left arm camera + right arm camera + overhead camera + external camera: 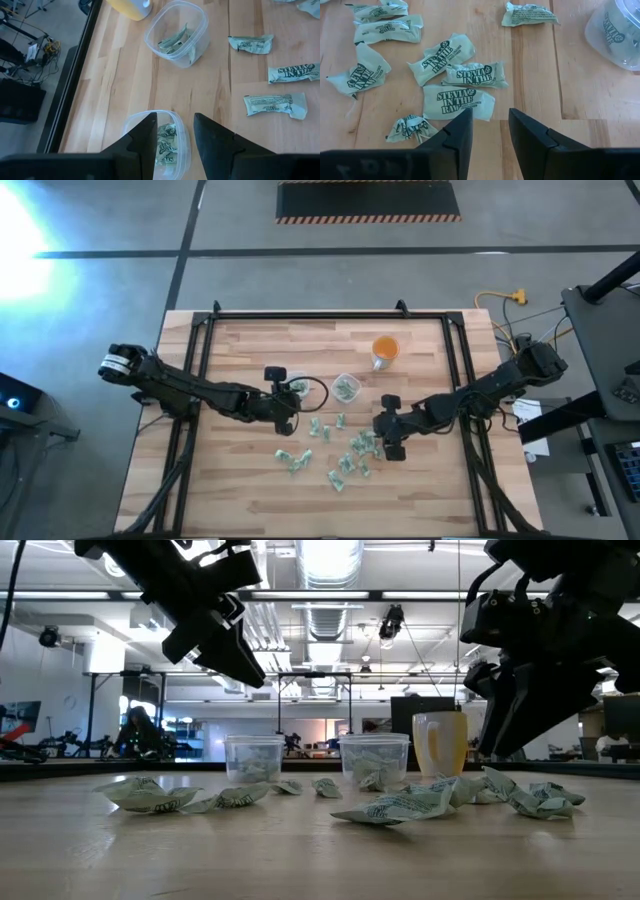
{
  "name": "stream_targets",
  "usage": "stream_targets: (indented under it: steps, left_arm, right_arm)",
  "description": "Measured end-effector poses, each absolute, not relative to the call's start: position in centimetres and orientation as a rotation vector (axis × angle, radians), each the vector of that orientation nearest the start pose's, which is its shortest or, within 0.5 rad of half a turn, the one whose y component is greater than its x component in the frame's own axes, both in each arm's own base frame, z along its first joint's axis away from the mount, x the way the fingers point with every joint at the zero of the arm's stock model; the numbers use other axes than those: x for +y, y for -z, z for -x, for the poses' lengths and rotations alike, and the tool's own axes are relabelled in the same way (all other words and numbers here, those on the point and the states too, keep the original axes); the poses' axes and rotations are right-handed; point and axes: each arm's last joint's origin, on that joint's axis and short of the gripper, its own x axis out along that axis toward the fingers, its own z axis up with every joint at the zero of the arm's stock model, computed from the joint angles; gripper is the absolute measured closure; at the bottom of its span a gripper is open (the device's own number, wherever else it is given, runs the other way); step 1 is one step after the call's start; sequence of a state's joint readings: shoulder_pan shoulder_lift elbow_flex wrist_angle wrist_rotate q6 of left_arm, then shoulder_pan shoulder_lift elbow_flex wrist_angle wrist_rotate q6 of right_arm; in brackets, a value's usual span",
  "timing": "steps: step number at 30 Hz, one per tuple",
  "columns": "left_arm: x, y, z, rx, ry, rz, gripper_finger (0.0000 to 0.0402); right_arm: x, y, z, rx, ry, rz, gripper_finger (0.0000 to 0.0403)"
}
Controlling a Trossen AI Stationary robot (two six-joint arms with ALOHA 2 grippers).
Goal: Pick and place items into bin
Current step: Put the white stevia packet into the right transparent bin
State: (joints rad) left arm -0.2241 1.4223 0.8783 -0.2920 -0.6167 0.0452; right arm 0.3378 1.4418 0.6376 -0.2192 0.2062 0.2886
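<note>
Right wrist view: my right gripper (pixel 487 131) hangs over the wood with its fingers (pixel 456 134) parted and nothing between them. Just ahead of the tips lies a flat packet (pixel 458 101), with more packets (pixel 432 67) bunched beyond it. A clear cup (pixel 616 33) stands further off to one side.

Left wrist view: my left gripper (pixel 173 140) hovers, fingers apart and empty, directly above a second clear cup (pixel 150 127) holding a few packets. Past the tips sits another cup (pixel 176 33), also with packets inside. Loose packets (pixel 275 105) lie off to the side on the table (pixel 250 490).
</note>
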Motion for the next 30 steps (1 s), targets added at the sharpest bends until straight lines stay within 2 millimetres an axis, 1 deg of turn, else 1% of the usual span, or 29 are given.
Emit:
stream_targets:
  steps: [5, 14, 23, 30]
  left_arm:
    - [-4.65, -22.13, -27.95, 0.777, -0.353, -0.385, 0.0289]
    - [-4.67, -22.28, -28.02, 0.773, -0.353, -0.383, 0.0289]
    - [-4.66, -22.21, -27.99, 0.775, -0.353, -0.384, 0.0289]
    - [-4.68, -22.33, -28.11, 0.759, -0.355, -0.375, 0.0289]
  right_arm:
    - [7.70, -14.84, -23.71, 0.990, 0.023, 0.010, 0.0285]
    - [7.72, -14.85, -23.71, 0.990, 0.019, 0.007, 0.0294]
    - [7.77, -14.94, -23.84, 0.975, 0.016, 0.003, 0.0289]
    - [7.77, -14.94, -23.84, 0.974, 0.016, 0.002, 0.0296]
